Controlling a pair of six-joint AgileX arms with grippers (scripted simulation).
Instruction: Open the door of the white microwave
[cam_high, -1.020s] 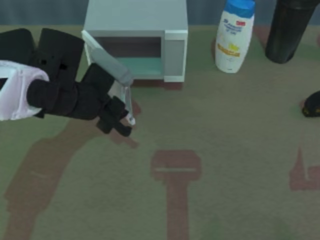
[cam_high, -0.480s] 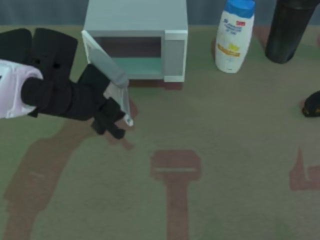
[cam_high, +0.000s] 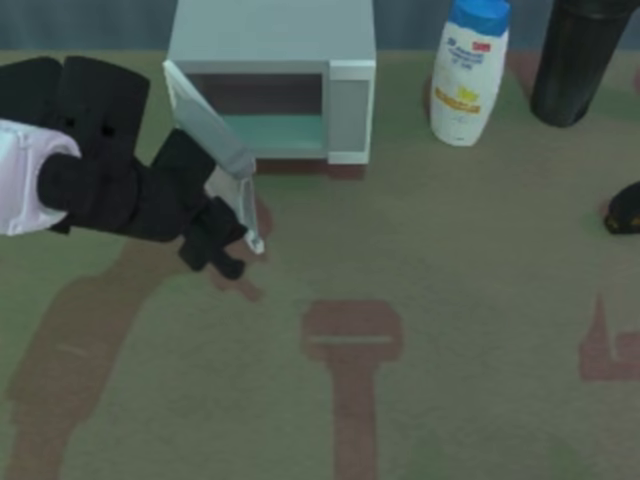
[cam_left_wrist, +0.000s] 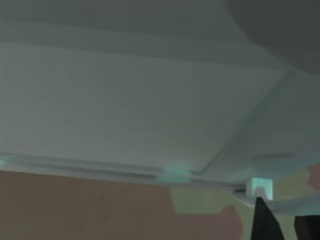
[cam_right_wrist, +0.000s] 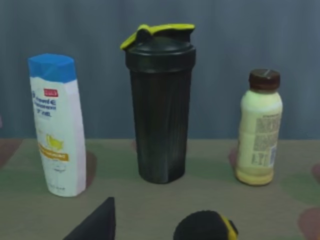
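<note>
The white microwave stands at the back of the table, left of centre, its pale teal floor showing. Its door is swung out on its left hinge and points toward the front right. My left gripper is shut on the door's free edge near the lower corner. In the left wrist view the door fills most of the frame, and my left gripper has its dark fingertips straddling the door's rim by a small white block. My right arm is parked at the table's right edge.
A white blue-capped bottle stands right of the microwave, a tall black shaker further right. The right wrist view shows the bottle, the shaker, a pale yellow drink bottle and a black-and-yellow rounded shape.
My left gripper has drawn back to the left and slightly toward the front, and the door has swung wider with it. The right arm has not moved.
</note>
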